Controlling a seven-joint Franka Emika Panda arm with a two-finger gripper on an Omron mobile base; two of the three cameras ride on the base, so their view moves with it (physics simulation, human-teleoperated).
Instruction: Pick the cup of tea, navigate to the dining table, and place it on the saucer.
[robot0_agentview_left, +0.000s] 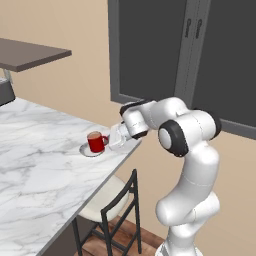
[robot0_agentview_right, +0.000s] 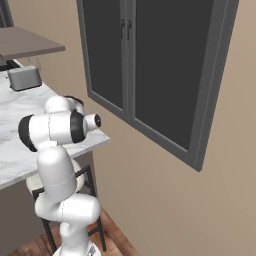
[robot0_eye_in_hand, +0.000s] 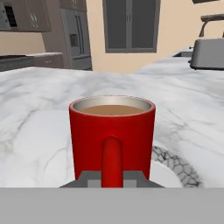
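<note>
Marble-topped dining table (robot0_agentview_left: 40, 165) carries the cup of tea (robot0_agentview_left: 96, 142) tilted on the saucer (robot0_agentview_left: 86, 150), near the table's corner. Its handle faces the gripper (robot0_agentview_left: 118, 139), probably because it was carried that way; the jaws appear to grip it.

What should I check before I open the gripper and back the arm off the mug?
1. Cup of tea over the saucer: ok, it is over the dish in the left base view.
2. Cup upright, tea level: not yet, the cup leans away from the gripper.
3. Saucer on the dining table: ok, though it lies near the table's edge.
4. Gripper state: it appears to hold the handle; the finger pads show on either side of it in the hand view.
5. Cup centred on the saucer: cannot tell; the hand view shows more saucer rim to the right.
6. Retreat path: ok, chair sits below the table, away from the arm.
</note>
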